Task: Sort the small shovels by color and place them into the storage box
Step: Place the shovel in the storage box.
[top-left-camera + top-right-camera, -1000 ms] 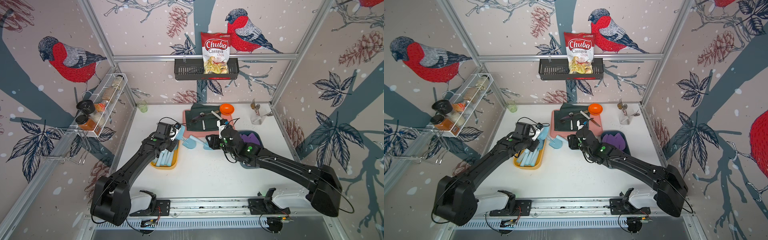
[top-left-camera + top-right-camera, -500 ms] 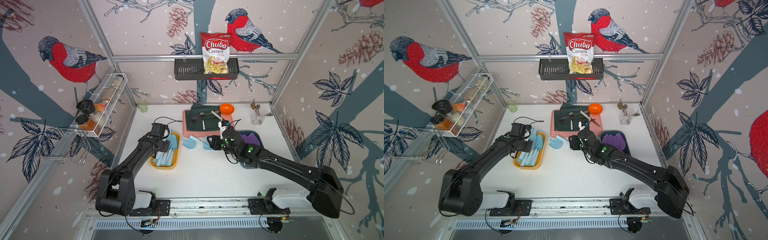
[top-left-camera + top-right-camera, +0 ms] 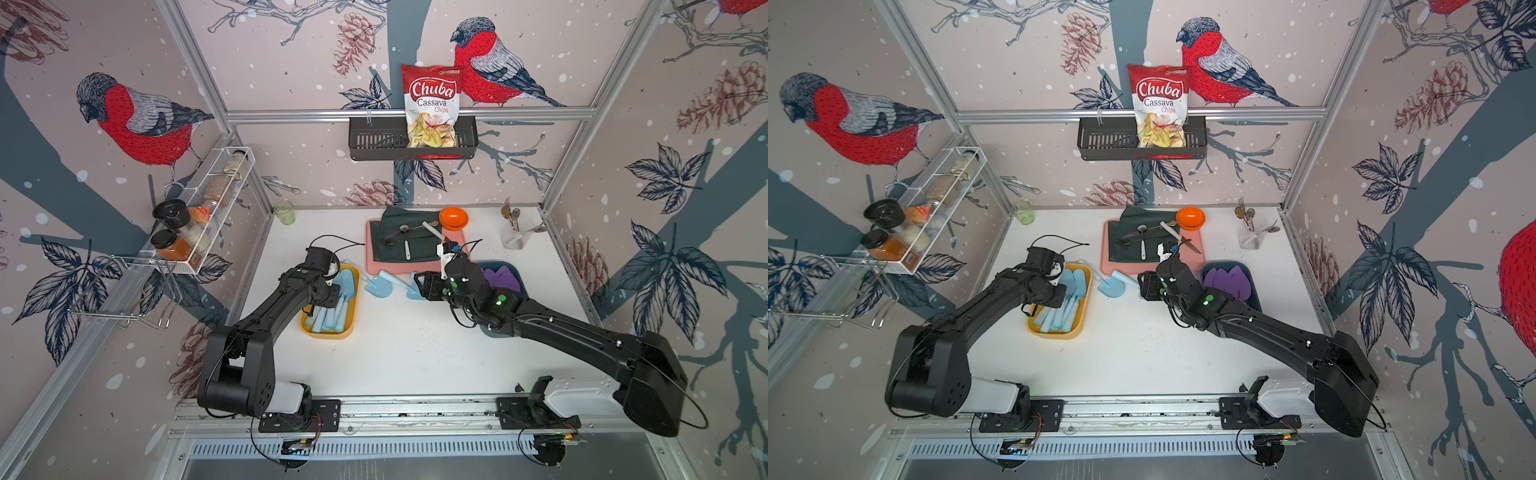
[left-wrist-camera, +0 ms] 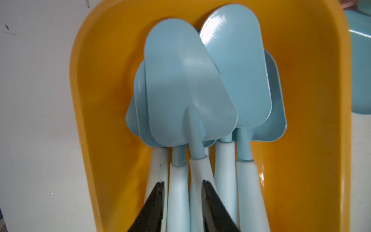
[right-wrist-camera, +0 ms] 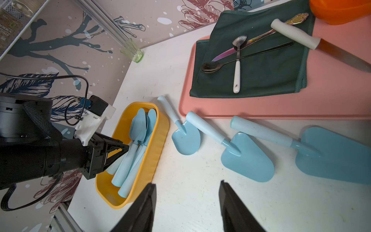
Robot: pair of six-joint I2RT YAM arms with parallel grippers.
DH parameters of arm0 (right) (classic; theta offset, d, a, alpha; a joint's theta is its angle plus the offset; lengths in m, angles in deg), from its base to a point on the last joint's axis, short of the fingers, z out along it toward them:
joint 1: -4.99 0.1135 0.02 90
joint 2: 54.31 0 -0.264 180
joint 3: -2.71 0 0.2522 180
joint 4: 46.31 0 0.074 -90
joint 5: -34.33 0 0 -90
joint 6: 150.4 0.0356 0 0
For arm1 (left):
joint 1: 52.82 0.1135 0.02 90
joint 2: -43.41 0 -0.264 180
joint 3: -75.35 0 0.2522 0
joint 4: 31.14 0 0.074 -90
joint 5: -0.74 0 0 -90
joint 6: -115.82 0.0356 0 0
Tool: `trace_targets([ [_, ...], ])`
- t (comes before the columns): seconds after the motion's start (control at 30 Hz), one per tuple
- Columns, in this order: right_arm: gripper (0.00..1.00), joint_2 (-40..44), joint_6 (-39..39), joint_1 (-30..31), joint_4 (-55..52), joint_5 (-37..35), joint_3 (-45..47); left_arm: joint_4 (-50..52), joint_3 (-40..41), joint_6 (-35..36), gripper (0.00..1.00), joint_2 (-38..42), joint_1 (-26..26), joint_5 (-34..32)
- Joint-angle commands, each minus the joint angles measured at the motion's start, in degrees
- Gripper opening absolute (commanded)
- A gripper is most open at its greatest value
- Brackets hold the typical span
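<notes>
Presently my left gripper (image 4: pixel 182 181) sits low over the oblong yellow plastic storage box (image 4: pixel 80 80). Its jaws are parted part-way and straddle the pale handles of the all-light-blue plastic toy shovels (image 4: pixel 186 80) stacked inside. Whether a pad touches a handle I cannot tell. Judgement: release step. To do it well, spread wider, then rise straight up so no finger drags a handle out of the stack. My right gripper (image 5: pixel 187 182) hangs about half open and empty above bare white table. Three loose light blue shovels (image 5: pixel 247 158) lie ahead of it, with their handle ends just beside the salmon-pink cutting board (image 5: pixel 261 108). That edge crowds a grasp, so take them mid-handle. The purple-bladed shovels (image 3: pixel 1227 282) lie in the dark blue tray (image 3: pixel 1225 263). The white-handled knife (image 5: pixel 295 36) and metal spoons (image 5: pixel 237 43) on the dark green cloth (image 5: pixel 271 76) are not mine to move. My left arm occupies the yellow box, so the right should wait.
</notes>
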State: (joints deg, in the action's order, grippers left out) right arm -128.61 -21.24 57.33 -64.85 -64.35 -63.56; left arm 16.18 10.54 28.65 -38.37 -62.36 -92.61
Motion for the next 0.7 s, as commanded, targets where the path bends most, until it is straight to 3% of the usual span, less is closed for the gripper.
trace_targets([
  [0.0,0.55,0.20,0.42,-0.10,1.17,0.16,-0.11,0.75,-0.53,-0.72,0.35,-0.65,0.22,1.14],
  [0.43,0.55,0.65,0.44,-0.08,1.11,-0.08,0.42,1.07,-1.13,-0.98,0.31,-2.68,0.31,0.92],
  [0.67,0.54,0.83,0.24,-0.56,1.00,0.09,0.98,-1.23,-0.28,0.39,0.35,1.60,0.39,-1.43],
])
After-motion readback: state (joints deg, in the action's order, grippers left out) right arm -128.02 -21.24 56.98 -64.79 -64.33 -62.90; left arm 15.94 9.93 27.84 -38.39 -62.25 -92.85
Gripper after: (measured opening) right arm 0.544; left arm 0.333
